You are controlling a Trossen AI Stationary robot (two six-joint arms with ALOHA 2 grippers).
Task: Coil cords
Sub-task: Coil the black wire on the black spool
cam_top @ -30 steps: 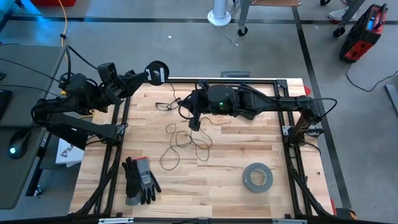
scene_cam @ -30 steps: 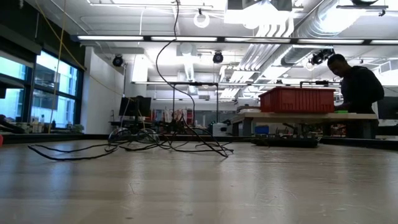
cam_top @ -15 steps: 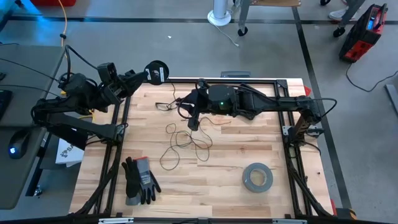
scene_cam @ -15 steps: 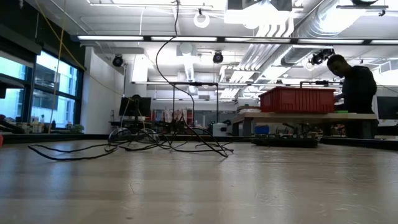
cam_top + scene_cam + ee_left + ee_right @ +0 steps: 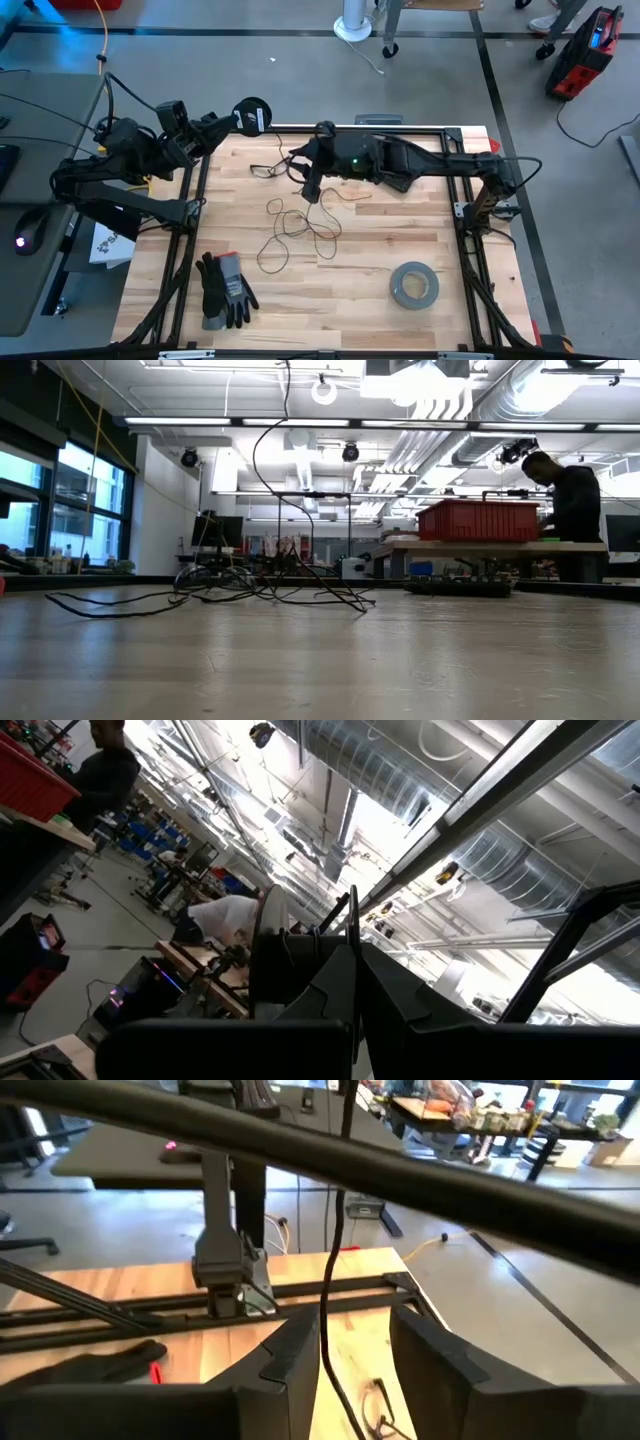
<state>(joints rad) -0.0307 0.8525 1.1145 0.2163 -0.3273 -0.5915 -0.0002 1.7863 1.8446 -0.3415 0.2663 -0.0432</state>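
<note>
While cord slack: right pincer (image 5: 312, 190) stood parted around thin dark wire cord (image 5: 300, 225), gripping nothing.
Advice: regrip closer before winding.

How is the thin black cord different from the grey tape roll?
The cord lies spread out in loose, messy loops across the middle of the table; the tape roll is one tidy ring near the table's front right. The cord is thin and black; the tape roll is thick, grey and has a hole in its middle. The cord runs up to the right end effector; the tape roll lies alone, touching nothing. Both rest on the wooden table.
</note>
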